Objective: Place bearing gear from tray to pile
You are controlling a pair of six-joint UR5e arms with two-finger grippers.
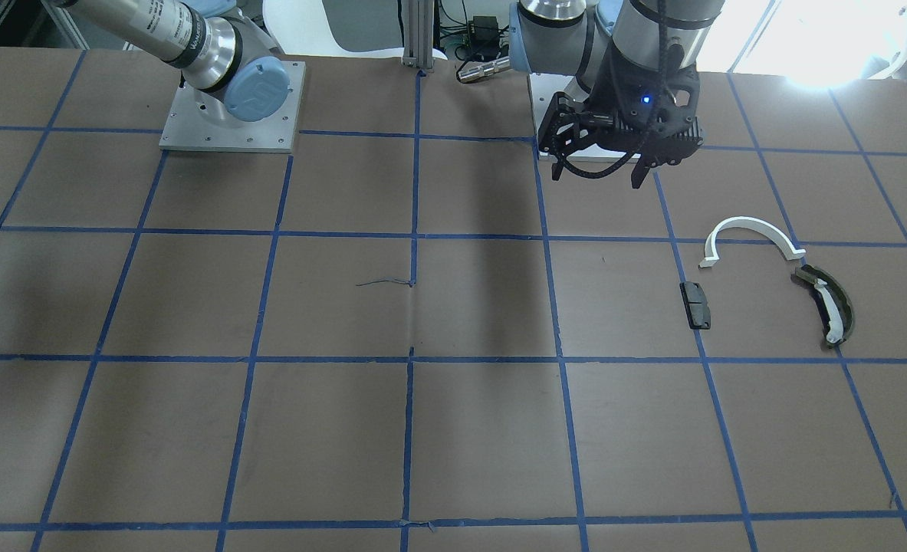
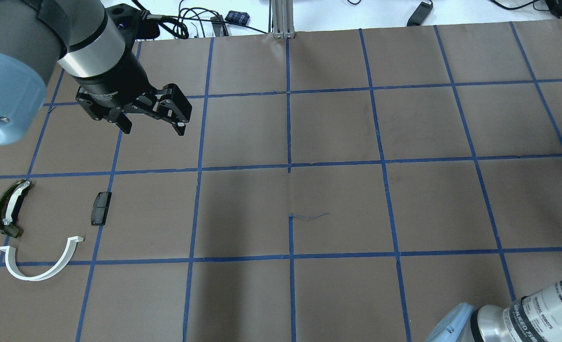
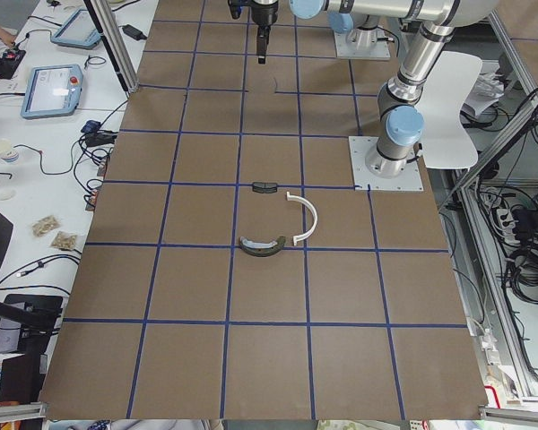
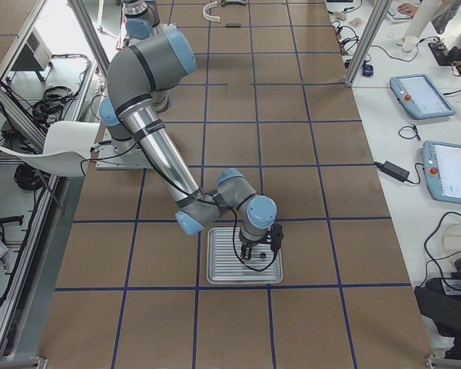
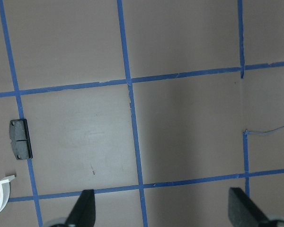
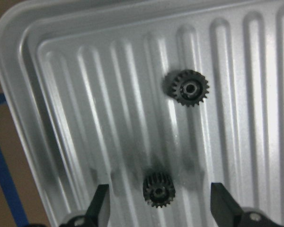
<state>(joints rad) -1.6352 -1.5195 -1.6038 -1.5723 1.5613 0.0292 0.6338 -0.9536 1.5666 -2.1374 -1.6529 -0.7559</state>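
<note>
Just two bearing gears (image 6: 190, 88) (image 6: 158, 189), one tray (image 6: 19, 71), three pile parts (image 1: 752, 223) (image 1: 829, 305) (image 1: 695, 304) (both pincers (image 2: 153, 130) (image 6: 161, 208) wide).

- You have the right arm (image 4: 157, 146), near and large, bent down from its base at the view's left edge to the tray (image 4: 221, 269).
- Its gripper (image 4: 255, 250) hangs over the tray's middle. The jaws stand apart.
- The tray is ribbed metal and lies flat on the brown, blue-lined table (image 4: 307, 138).
- At the table's far end, note a white arc (image 4: 213, 11) with a small black block (image 4: 232, 25) near it, not touching.
- Two tablets (image 4: 421, 96) lie on your bench at the right.
</note>
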